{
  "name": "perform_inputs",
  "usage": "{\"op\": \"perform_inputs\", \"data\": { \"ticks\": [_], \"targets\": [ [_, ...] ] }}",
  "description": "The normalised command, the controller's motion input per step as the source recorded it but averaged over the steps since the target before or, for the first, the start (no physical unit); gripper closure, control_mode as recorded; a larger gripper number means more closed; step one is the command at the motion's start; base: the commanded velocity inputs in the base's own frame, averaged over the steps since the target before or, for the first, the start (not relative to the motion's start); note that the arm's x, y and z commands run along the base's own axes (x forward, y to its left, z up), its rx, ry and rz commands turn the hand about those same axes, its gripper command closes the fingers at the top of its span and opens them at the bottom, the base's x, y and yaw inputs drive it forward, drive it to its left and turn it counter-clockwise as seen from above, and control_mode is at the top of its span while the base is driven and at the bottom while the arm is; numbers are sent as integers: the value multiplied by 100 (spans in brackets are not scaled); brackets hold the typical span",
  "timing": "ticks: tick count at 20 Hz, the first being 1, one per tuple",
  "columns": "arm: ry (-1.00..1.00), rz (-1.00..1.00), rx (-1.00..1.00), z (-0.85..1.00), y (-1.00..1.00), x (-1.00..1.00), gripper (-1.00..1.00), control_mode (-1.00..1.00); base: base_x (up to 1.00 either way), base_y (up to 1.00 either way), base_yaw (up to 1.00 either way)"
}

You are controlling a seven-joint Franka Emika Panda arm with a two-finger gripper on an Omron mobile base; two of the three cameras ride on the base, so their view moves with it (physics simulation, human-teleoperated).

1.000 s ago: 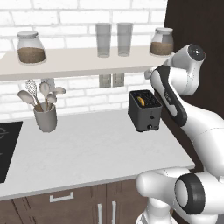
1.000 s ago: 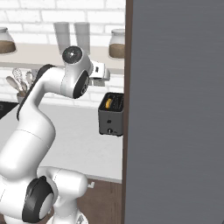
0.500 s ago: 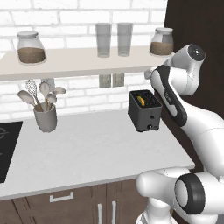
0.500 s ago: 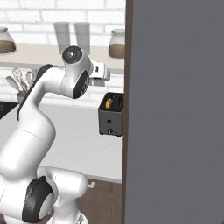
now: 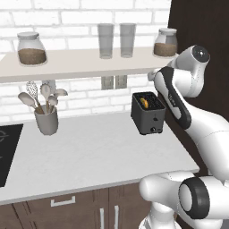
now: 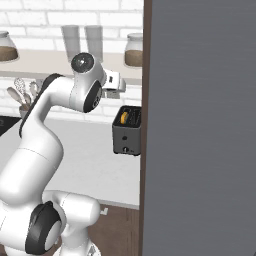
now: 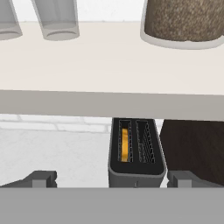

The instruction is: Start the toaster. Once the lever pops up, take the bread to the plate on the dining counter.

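The dark grey toaster [image 5: 147,115] [image 6: 127,134] [image 7: 136,151] stands on the pale worktop [image 5: 89,152] against the brick wall, beside a dark tall cabinet. The bread [image 5: 144,101] [image 6: 124,117] [image 7: 125,144] sits upright in one of its two slots. Its lever is too small to make out on the narrow front face. My gripper [image 7: 111,179] hangs open and empty, above and in front of the toaster, level with the shelf edge. The plate and the dining counter are out of view.
A shelf [image 5: 80,62] [image 7: 109,65] right above the toaster carries two glasses [image 5: 116,40] and two jars [image 5: 165,43]. A utensil holder [image 5: 46,118] stands at the left, a black cooktop [image 5: 5,152] beyond it. The dark cabinet side [image 6: 200,125] walls off the right.
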Motion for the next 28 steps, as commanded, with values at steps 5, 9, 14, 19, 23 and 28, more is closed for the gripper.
{"op": "perform_inputs", "data": {
  "ticks": [5,9,14,19,23,28],
  "targets": [
    [0,0,0,0,0,0,-100,-100,0,0,0],
    [0,0,0,0,0,0,-100,-100,0,0,0],
    [0,0,0,0,0,0,-100,-100,0,0,0],
    [0,0,0,0,0,0,-100,-100,0,0,0],
    [0,0,0,0,0,0,-100,-100,0,0,0],
    [0,0,0,0,0,0,-100,-100,0,0,0]
  ]
}}
